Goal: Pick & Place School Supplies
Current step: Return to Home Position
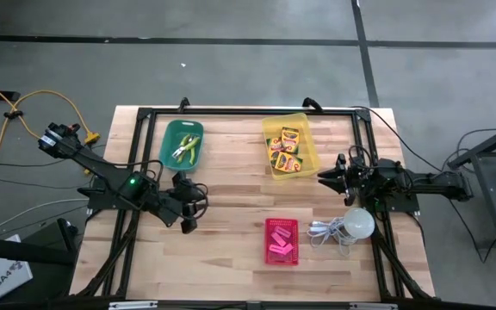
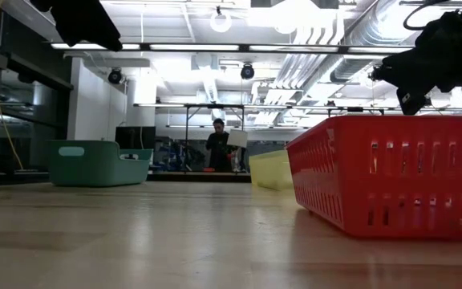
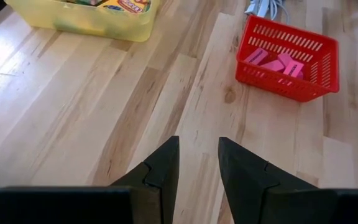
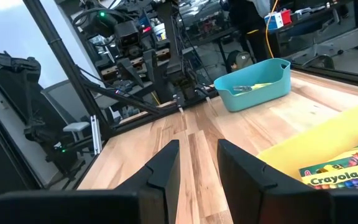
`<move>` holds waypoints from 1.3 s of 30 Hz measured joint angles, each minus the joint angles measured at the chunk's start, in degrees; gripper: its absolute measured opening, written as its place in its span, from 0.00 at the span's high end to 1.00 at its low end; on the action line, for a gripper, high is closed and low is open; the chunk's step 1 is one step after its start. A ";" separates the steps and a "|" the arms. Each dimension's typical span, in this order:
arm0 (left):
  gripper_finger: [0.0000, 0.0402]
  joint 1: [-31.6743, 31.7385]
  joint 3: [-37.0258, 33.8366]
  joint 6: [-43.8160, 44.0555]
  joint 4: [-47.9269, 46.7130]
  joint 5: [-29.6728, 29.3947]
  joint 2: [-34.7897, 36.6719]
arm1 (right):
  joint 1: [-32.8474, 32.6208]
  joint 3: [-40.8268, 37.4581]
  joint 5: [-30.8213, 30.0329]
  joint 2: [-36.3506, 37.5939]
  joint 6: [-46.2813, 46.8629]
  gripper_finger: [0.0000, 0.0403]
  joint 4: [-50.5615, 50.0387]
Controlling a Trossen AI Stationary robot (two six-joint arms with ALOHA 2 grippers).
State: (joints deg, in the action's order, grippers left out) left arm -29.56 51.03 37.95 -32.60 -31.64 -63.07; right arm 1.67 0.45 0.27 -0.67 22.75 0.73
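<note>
A pale butcher-block wooden table carries three containers. A translucent yellow plastic bin stands at the middle of the edge farthest from the low camera, and the flat yellow-and-green crayon boxes lie packed inside it. A red slotted plastic basket sits by the opposite edge, nearest the low camera, with the small pink oblong erasers lying loose on its floor. A teal plastic bin stands toward the far corner on the left arm's side and holds a few yellow-green items, possibly scissors, though they are too small to be sure. A white round bulb with its coiled white cord lies beside the red basket, toward the right arm's edge. The left gripper hangs over bare wood between the teal bin and the red basket, its dark fingers parted and empty. The right gripper hovers just beside the yellow bin's corner, near the right edge, and its fingers are likewise spread with nothing between them. In the room beyond the table a person stands far off.
</note>
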 joint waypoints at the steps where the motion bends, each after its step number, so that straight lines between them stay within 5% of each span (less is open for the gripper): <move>1: 0.73 0.00 0.00 0.00 0.00 0.02 0.00 | 0.00 0.00 0.00 -0.01 -0.06 0.76 0.00; 18: 0.73 -0.69 -2.07 -7.87 0.21 -0.54 7.88 | 0.00 -0.02 -0.09 -0.02 -0.08 0.76 0.21; 27: 0.73 -4.27 -15.48 -9.85 6.38 -7.85 18.42 | 0.00 -0.04 -0.11 -0.02 -0.08 0.76 0.24; 34: 0.73 -4.98 -28.61 -25.98 26.04 -3.29 31.51 | 0.00 -0.04 -0.11 -0.02 -0.08 0.76 0.28; 39: 0.73 -1.11 -34.08 -29.23 27.45 1.61 40.41 | 0.00 -0.04 -0.11 -0.02 -0.08 0.76 0.28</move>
State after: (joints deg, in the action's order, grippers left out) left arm -30.67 16.94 8.72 -5.15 -30.02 -22.65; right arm 1.67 0.40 0.16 -0.69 22.67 1.02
